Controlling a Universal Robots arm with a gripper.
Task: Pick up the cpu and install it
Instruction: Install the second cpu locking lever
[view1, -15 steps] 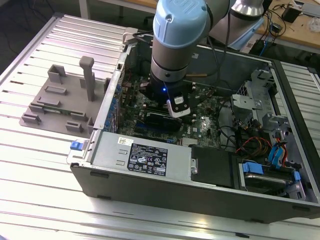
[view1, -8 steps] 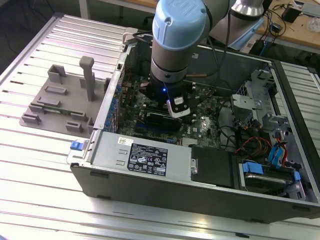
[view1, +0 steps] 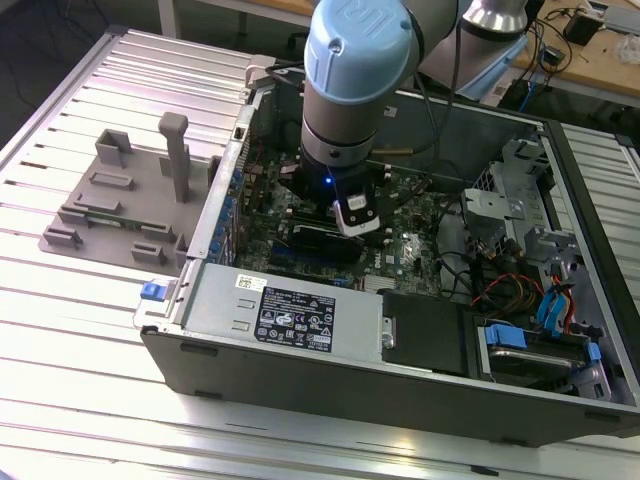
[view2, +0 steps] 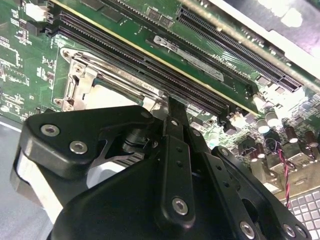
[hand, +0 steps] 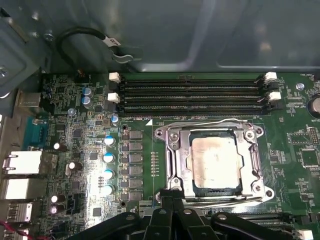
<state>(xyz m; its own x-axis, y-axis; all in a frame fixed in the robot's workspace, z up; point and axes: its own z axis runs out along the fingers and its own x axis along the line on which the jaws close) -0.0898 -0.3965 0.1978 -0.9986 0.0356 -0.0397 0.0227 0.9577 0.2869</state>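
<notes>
You've got the cpu (hand: 216, 167) seated in the motherboard socket (hand: 172, 134); jaws shut, empty, at the socket edge

Open above the cpu (hand: 216, 166), seated inside its steel socket frame (hand: 170, 162). Hemmed by memory slots (hand: 192, 95) on one side, a capacitor row (hand: 108, 165) on another. Gripper (hand: 172, 196) close against the frame edge; case wall (hand: 200, 35) beyond the slots.
</notes>
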